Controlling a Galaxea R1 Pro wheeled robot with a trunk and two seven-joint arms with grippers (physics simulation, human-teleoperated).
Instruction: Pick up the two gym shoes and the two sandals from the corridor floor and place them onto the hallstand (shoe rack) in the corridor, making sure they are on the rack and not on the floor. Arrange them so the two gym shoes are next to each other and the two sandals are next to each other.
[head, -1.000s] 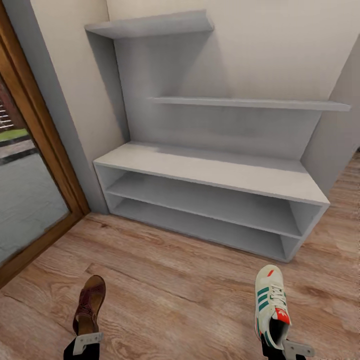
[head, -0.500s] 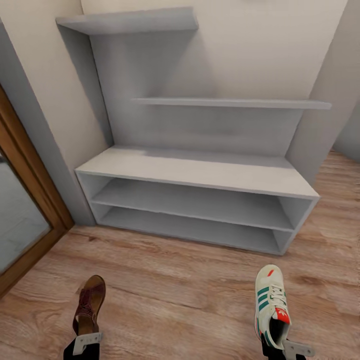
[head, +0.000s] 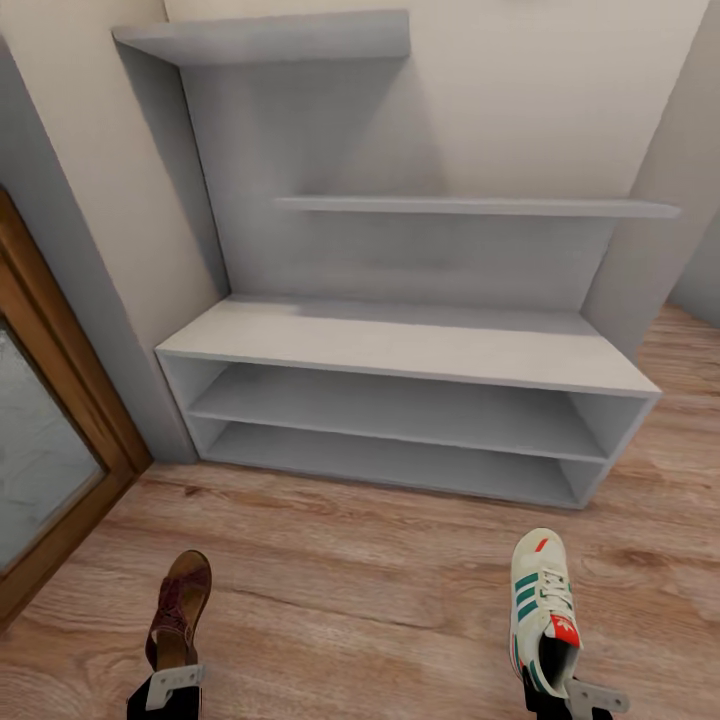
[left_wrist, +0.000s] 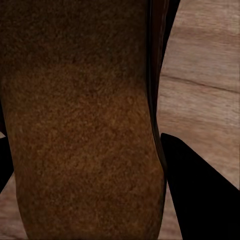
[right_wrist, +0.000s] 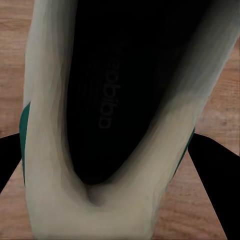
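Facing the hallstand (head: 400, 345), my left tool (head: 172, 688) grips a sandal (head: 180, 605) and my right tool (head: 585, 697) a gym shoe (head: 540, 605).

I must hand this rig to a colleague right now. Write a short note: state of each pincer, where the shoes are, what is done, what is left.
Left pincer: shut on a sandal, held above the floor.
Right pincer: shut on a gym shoe, also held in the air.
Hallstand: directly ahead; bench top and both low shelves hold no shoes.
Done: one sandal and one gym shoe picked up.
Left: place both on the hallstand, then fetch the other sandal and gym shoe and set each beside its partner.
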